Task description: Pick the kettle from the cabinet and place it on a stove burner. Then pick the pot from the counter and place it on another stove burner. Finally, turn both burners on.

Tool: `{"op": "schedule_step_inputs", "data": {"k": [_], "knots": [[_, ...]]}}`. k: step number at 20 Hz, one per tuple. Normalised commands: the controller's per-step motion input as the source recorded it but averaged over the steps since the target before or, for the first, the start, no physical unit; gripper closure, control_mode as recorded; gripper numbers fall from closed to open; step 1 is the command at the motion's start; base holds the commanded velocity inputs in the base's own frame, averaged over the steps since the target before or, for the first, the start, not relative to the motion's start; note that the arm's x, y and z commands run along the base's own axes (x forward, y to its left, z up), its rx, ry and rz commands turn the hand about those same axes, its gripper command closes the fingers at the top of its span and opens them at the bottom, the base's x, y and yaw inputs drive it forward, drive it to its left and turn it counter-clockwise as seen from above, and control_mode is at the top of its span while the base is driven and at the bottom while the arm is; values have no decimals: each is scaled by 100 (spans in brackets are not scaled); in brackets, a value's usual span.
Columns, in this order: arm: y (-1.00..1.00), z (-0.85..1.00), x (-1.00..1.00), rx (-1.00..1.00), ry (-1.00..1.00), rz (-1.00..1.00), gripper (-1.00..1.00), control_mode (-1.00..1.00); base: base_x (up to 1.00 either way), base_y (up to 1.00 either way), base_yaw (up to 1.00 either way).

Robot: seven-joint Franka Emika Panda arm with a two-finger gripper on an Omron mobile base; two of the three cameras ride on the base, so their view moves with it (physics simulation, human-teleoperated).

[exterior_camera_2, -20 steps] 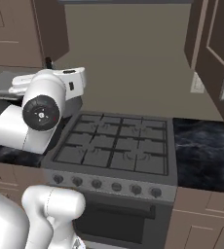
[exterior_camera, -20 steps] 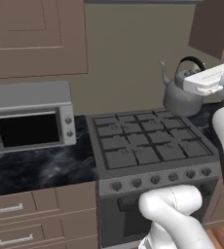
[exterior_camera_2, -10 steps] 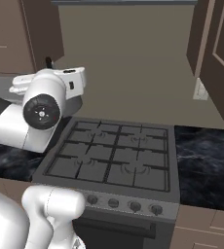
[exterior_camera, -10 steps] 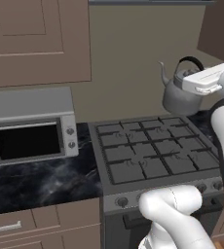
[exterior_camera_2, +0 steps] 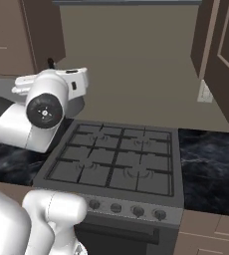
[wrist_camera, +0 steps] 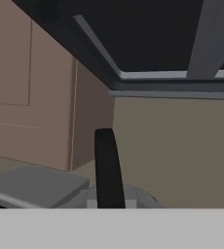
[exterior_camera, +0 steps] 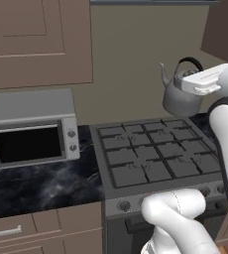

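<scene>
Kitchen: gas range (exterior_camera: 150,158), microwave (exterior_camera: 32,128), marble counter (exterior_camera_2: 208,164), wall cabinets (exterior_camera: 39,42).

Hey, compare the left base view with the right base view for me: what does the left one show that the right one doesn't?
Left base view: the grey kettle, mostly seen, held up by its black handle above the back right of the stove, and a grey microwave with its dark door on the black counter.

Right base view: a stretch of counter to the right of the stove, a wall outlet, and an open brown cabinet door.

Both: the grated stove with its front knobs, and the beige wall.
</scene>
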Motion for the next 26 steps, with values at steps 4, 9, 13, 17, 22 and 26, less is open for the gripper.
{"op": "schedule_step_inputs", "data": {"k": [4,9,13,17,22,26], "knots": [[0,-10,21,0,0,0,100,-100,0,0,0],[0,-16,21,2,0,2,100,-100,0,0,0],[0,-17,21,2,0,4,100,-100,0,0,0],[0,-19,23,1,0,5,100,-100,0,0,0],[0,-20,26,1,0,7,100,-100,0,0,0],[0,-17,22,0,0,7,100,-100,0,0,0]]}}
